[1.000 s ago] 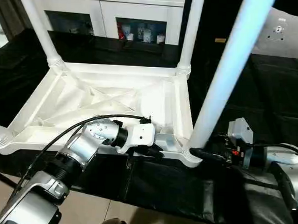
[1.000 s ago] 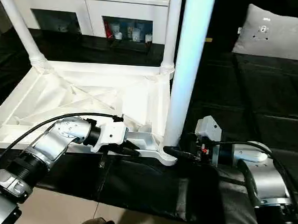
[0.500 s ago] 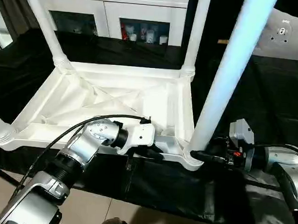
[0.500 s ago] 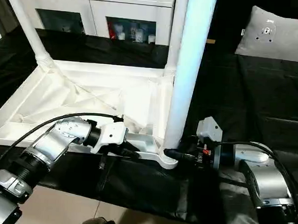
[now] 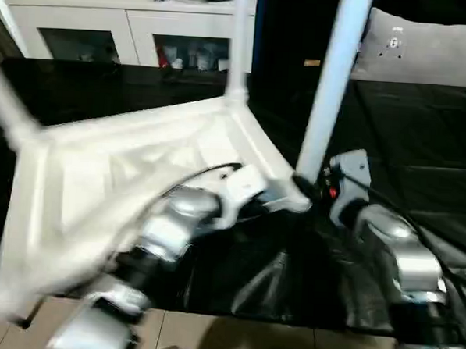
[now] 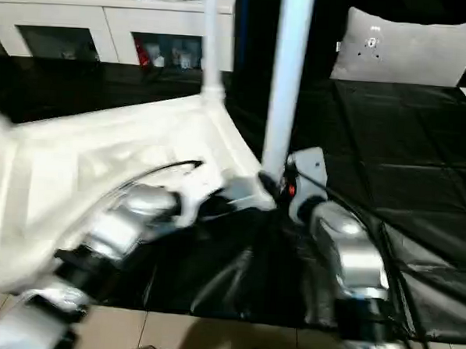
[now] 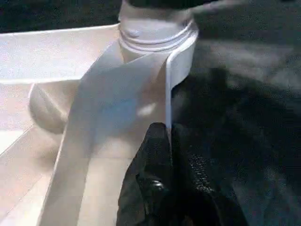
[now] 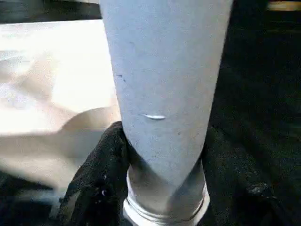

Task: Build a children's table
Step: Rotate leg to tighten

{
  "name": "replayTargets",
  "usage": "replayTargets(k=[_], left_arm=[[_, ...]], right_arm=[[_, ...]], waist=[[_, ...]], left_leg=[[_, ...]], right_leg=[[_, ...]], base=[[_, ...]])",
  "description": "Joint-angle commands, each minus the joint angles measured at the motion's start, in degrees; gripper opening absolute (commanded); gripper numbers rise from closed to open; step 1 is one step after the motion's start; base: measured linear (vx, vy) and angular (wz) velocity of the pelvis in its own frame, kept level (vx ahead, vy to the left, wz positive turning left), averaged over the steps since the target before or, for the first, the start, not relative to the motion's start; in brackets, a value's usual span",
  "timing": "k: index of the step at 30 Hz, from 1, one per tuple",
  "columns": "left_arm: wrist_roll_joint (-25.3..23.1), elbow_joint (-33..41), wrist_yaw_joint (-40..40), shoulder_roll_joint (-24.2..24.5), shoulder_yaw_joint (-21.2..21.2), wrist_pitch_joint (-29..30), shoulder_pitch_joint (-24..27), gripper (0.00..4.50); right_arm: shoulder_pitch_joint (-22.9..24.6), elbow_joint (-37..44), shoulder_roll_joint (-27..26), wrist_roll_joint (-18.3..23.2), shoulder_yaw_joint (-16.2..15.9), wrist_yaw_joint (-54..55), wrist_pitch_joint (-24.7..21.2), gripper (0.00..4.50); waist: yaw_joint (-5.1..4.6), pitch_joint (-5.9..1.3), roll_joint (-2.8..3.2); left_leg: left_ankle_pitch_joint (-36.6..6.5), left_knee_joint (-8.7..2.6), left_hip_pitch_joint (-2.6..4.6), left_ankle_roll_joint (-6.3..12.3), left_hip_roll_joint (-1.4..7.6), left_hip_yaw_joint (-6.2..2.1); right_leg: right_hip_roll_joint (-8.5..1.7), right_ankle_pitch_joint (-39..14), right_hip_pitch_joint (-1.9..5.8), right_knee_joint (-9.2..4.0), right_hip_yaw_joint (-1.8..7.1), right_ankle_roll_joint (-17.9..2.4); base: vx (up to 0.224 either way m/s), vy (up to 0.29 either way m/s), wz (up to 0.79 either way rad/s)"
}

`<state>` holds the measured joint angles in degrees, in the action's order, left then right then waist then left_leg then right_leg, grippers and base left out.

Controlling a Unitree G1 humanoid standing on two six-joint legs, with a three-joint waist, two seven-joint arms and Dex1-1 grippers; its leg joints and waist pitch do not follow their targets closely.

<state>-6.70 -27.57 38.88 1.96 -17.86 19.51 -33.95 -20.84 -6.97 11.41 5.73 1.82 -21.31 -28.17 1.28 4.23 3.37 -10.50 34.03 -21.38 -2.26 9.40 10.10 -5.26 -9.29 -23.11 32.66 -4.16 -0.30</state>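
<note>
The children's table lies upside down on the black cover, ribbed underside up, with white legs standing in its corner sockets. My left gripper is shut on the thin rim wall beside the near right corner socket. My right gripper is shut on the base of the near right leg, one black finger on each side just above the socket. In the head views that leg rises between my two forearms, and another leg stands at the far corner.
A white cabinet with glass doors stands behind the worktable. A grey cushion lies at the back right. Black cover stretches to the right of the table. Pale floor shows past the near edge.
The view has swung and blurred. The table has turned on the cover, its far right corner swinging to the left, and my right forearm now reaches in from below. Both grips are unchanged.
</note>
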Motion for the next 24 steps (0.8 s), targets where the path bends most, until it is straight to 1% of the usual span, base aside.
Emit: replayTargets(k=[1,3,4,5,6,7,8,9,11,12,13,14,15,16,17,18,19,20,21,22,23,24], left_arm=[[0.5,1.0,-3.4,-4.4,-1.3,-0.7,-2.2,0.0],[0.0,0.8,-3.6,-4.6,-1.5,-1.0,-2.3,0.0],[-0.3,1.0,-3.5,-4.4,-1.6,-0.8,-2.3,0.0],[-0.6,1.2,-3.3,-4.1,-1.7,-0.6,-2.2,0.0],[-0.8,1.5,-3.3,-3.6,-1.6,-0.2,-2.2,0.0],[-1.0,1.8,-3.0,-3.0,-1.6,0.0,-2.0,0.0],[-1.1,1.9,-2.9,-2.6,-1.5,0.1,-2.0,0.0],[-1.3,2.2,-2.8,-1.8,-1.4,0.3,-1.8,0.0],[-1.7,2.4,-2.4,-0.4,-1.5,-0.2,-1.6,0.0],[-1.9,2.2,-1.9,0.6,-1.5,-1.3,-1.4,0.0],[-2.2,1.8,-0.8,2.0,-1.7,-3.6,-1.3,0.0],[-2.3,1.6,-0.4,2.5,-1.8,-4.3,-1.2,0.0],[-2.4,1.3,0.5,3.4,-2.1,-5.2,-1.2,0.0],[-2.6,1.1,1.1,4.0,-2.4,-5.8,-1.2,0.0],[-2.6,0.5,2.0,5.1,-2.4,-6.8,-1.3,0.0],[-2.5,0.0,3.2,6.1,-2.3,-7.4,-1.4,0.0],[-2.4,-0.5,4.2,7.1,-2.3,-8.1,-1.5,0.0],[-2.4,-0.5,4.2,7.1,-2.3,-8.1,-1.5,0.0],[-2.3,-0.8,5.2,7.9,-2.4,-8.9,-1.6,0.0],[-2.0,-0.9,7.1,9.1,-2.7,-9.6,-1.5,0.0],[-1.7,-1.0,9.4,10.5,-3.3,-11.2,-1.2,0.0],[-1.7,-1.0,9.4,10.5,-3.3,-11.2,-1.2,0.0]], right_arm=[[0.8,-0.8,-3.9,1.1,-3.9,-0.5,-1.3,1.88],[1.0,-0.6,-4.6,2.1,-2.9,-0.8,-0.7,2.58],[1.1,-0.3,-4.9,2.5,-2.5,-0.6,-0.7,2.58],[1.1,0.0,-5.0,2.8,-2.1,-0.6,-0.8,2.64],[1.0,0.2,-5.0,3.1,-1.8,-0.4,-0.6,2.64],[1.1,0.5,-4.9,3.4,-1.3,-0.5,-0.2,2.95],[1.2,0.6,-4.8,3.5,-1.2,-0.7,0.0,3.03],[1.3,1.0,-4.5,3.8,-0.8,-0.9,0.4,3.07],[1.7,1.3,-3.6,4.0,-0.6,-2.1,1.7,3.26],[2.1,1.5,-2.8,4.0,-0.5,-3.2,2.7,3.4],[2.6,1.6,-1.8,3.8,-0.3,-4.9,4.1,3.53],[2.8,1.6,-1.4,3.9,-0.3,-5.5,4.5,3.53],[3.1,1.7,-0.7,4.1,-0.2,-6.7,5.2,3.53],[3.3,1.7,-0.2,4.3,-0.1,-7.7,5.6,3.82],[3.5,1.5,0.9,4.8,0.3,-9.1,6.2,3.82],[3.8,1.3,2.4,5.2,0.5,-11.1,7.0,3.91],[4.1,1.0,3.9,5.3,0.6,-12.8,7.7,3.95],[4.1,1.0,3.9,5.3,0.6,-12.8,7.7,4.13],[4.2,0.8,5.2,5.4,0.5,-14.2,8.1,4.13],[4.4,0.5,6.9,5.5,0.1,-17.0,9.3,4.34],[4.6,0.3,8.7,5.8,-0.2,-19.7,9.8,4.38],[4.6,0.3,8.7,5.8,-0.2,-19.7,9.8,4.38]], waist=[[0.11,-2.87,-0.76],[0.29,-2.98,-1.06],[0.68,-2.99,-0.8],[0.7,-3.02,-0.84],[0.82,-3.07,-0.78],[0.87,-3.09,-0.79],[0.9,-3.04,-0.59],[0.85,-3.04,-0.66],[0.87,-3.15,-0.6],[0.84,-3.16,-0.61],[0.92,-3.23,-0.58],[1.04,-3.32,-0.55],[0.96,-3.34,-0.58],[1.08,-3.43,-0.6],[1.07,-3.44,-0.61],[1.11,-3.51,-1.0],[1.32,-3.51,-0.89],[1.35,-3.47,-0.74],[1.31,-3.46,-0.61],[1.39,-3.71,-0.61],[1.37,-3.82,-0.66],[1.46,-4.01,-0.63]], left_leg=[[-21.1,-5.05,0.77,1.57,2.63,-1.75],[-20.1,-4.97,0.69,2.44,2.48,-1.57],[-18.7,-5.04,0.6,3.29,2.53,-1.52],[-18.2,-5.09,0.49,3.48,2.54,-1.5],[-17.5,-5.17,0.41,3.57,2.68,-1.56],[-17.3,-5.18,0.43,3.6,2.72,-1.53],[-17.5,-5.28,0.38,3.47,2.82,-1.58],[-17.5,-5.3,0.28,3.48,2.82,-1.58],[-17.5,-5.33,0.26,3.42,2.92,-1.6],[-16.8,-5.31,0.15,3.5,2.94,-1.57],[-16.8,-5.25,0.28,3.73,3.01,-1.48],[-16.4,-5.17,0.29,3.93,3.01,-1.53],[-16.1,-5.16,0.15,4.15,3.01,-1.44],[-14.2,-5.03,0.02,4.66,3.02,-1.37],[-13.9,-4.96,0.03,4.8,3.0,-1.25],[-13.3,-4.82,0.01,5.39,2.89,-1.13],[-12.9,-4.78,-0.01,5.66,2.91,-1.21],[-12.2,-4.73,-0.02,6.03,3.0,-1.13],[-11.9,-4.71,-0.12,6.1,3.01,-1.19],[-10.7,-4.53,-0.12,6.53,3.05,-1.21],[-9.9,-4.4,-0.23,6.67,3.08,-1.2],[-8.5,-4.21,-0.37,7.39,3.1,-1.21]], right_leg=[[-3.2,-30.5,1.73,-5.86,1.85,-5.6],[-3.24,-29.5,1.81,-5.85,2.0,-5.8],[-3.33,-28.6,1.86,-5.76,2.12,-6.2],[-3.28,-28.1,1.99,-5.69,2.14,-6.3],[-3.3,-26.9,2.06,-5.5,2.14,-6.7],[-3.28,-26.3,2.08,-5.47,2.17,-6.9],[-3.29,-25.4,2.15,-5.31,2.17,-7.4],[-3.26,-25.0,2.2,-5.24,2.16,-7.5],[-3.33,-23.5,2.31,-5.0,2.24,-8.0],[-3.35,-22.1,2.38,-4.89,2.29,-8.5],[-3.3,-21.1,2.32,-4.8,2.35,-8.9],[-3.37,-20.5,2.34,-4.75,2.36,-9.1],[-3.33,-19.6,2.45,-4.62,2.42,-9.4],[-3.34,-16.7,2.61,-4.29,2.42,-10.4],[-3.36,-16.1,2.56,-4.21,2.47,-10.8],[-3.38,-15.8,2.7,-4.19,2.43,-11.2],[-3.52,-16.0,2.8,-4.13,2.42,-11.2],[-3.44,-15.6,2.71,-4.02,2.47,-11.3],[-3.48,-15.3,2.77,-3.91,2.44,-11.5],[-3.4,-13.6,2.82,-3.73,2.34,-12.1],[-3.42,-12.3,2.88,-3.49,2.39,-12.4],[-3.38,-9.7,2.96,-3.14,2.36,-13.1]], base=[[0.0,0.0,0.0],[0.0,0.0,0.0],[0.0,0.0,0.0],[0.0,0.0,0.0],[0.0,0.0,0.0],[0.0,0.0,0.0],[0.0,0.0,0.0],[0.0,0.0,0.0],[0.0,0.0,0.0],[0.0,0.0,0.0],[0.0,0.0,0.0],[0.0,0.0,0.0],[0.0,0.0,0.0],[0.0,0.0,0.0],[0.0,0.0,0.0],[0.0,0.0,0.0],[0.0,0.0,0.0],[0.0,0.0,0.0],[0.0,0.0,0.0],[0.0,0.0,0.0],[0.0,0.0,0.0],[0.0,0.0,0.0]])
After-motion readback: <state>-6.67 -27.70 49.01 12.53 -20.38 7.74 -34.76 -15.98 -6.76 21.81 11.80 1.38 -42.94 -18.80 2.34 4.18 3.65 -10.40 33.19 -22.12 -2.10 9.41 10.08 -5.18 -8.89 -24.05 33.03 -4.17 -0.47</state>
